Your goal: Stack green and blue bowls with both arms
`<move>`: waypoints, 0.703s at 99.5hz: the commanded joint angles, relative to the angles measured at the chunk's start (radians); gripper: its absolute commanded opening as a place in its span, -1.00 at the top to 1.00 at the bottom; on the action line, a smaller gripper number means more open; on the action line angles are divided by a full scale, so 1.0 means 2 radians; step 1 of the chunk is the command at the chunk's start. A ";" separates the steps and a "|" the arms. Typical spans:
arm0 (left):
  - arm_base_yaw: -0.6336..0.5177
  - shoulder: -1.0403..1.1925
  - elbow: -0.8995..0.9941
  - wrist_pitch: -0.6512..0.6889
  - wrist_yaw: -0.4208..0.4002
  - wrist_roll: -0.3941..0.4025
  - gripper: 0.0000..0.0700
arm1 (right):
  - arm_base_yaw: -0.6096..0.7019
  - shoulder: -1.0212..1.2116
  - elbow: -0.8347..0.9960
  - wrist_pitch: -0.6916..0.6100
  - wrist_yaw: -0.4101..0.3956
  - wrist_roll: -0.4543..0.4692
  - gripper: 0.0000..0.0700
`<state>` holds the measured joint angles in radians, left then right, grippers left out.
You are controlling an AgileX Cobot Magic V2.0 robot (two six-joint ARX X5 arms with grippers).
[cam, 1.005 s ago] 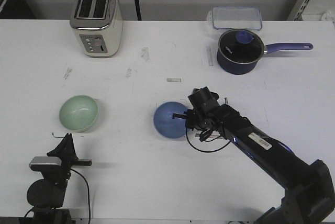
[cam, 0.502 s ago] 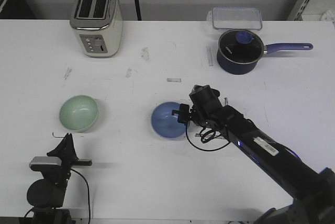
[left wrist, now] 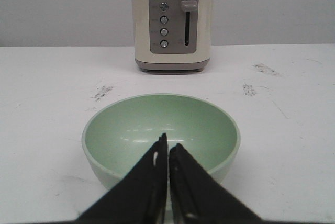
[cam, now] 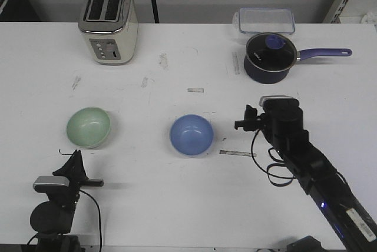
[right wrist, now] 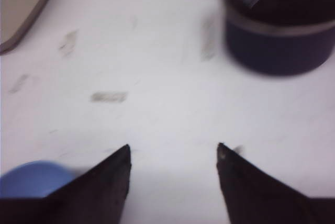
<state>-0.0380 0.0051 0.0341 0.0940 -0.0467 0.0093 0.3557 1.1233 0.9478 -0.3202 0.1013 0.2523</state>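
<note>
Nearest the front edge of the white desk (cam: 177, 205), low on the left: left black pointed gripper (left wrist: 168, 153), fingers pressed together, tips just short of the near rim of the pale mint-green glossy round bowl (left wrist: 160, 135), not touching it. Base of that arm cut off by the frame edge in the front view.

Further in, near the desk's middle: medium-blue glossy round bowl (cam: 191, 135), upright and empty, well apart from the green bowl on its left. Just to its right, clear of its rim: right black pointed gripper (right wrist: 174, 157), fingers spread wide with nothing between them. Right wrist view blurred; only a sliver of the blue bowl visible at its corner, beside one finger. Black arm behind it trailing off the lower right corner, cables looped beneath.

Far side: cream-and-chrome two-slot toaster (cam: 109, 22) at the left, dark navy saucepan with a purple-blue handle (cam: 271, 56) at the right, clear plastic lidded container (cam: 266, 20) just behind the saucepan.
</note>
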 commanded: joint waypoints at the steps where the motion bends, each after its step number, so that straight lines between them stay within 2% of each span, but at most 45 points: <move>1: -0.001 -0.001 -0.011 0.006 0.002 0.001 1.00 | -0.017 -0.022 -0.019 0.026 0.000 -0.101 0.60; 10: -0.001 -0.001 -0.011 0.006 0.002 0.001 1.00 | -0.053 -0.055 -0.051 0.053 0.000 -0.125 0.98; 21: -0.001 -0.001 -0.011 0.006 0.002 0.001 1.00 | -0.097 -0.092 -0.086 0.086 -0.006 -0.127 0.98; 40: -0.001 -0.001 -0.011 0.006 0.002 0.001 1.00 | -0.144 -0.160 -0.153 0.138 -0.068 -0.126 0.98; 70: -0.001 -0.001 -0.011 0.006 0.002 0.001 1.00 | -0.147 -0.298 -0.256 0.147 -0.069 -0.125 0.98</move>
<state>-0.0380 0.0051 0.0341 0.0944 -0.0463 0.0093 0.0635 0.5774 0.4530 -0.0406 -0.0341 0.0059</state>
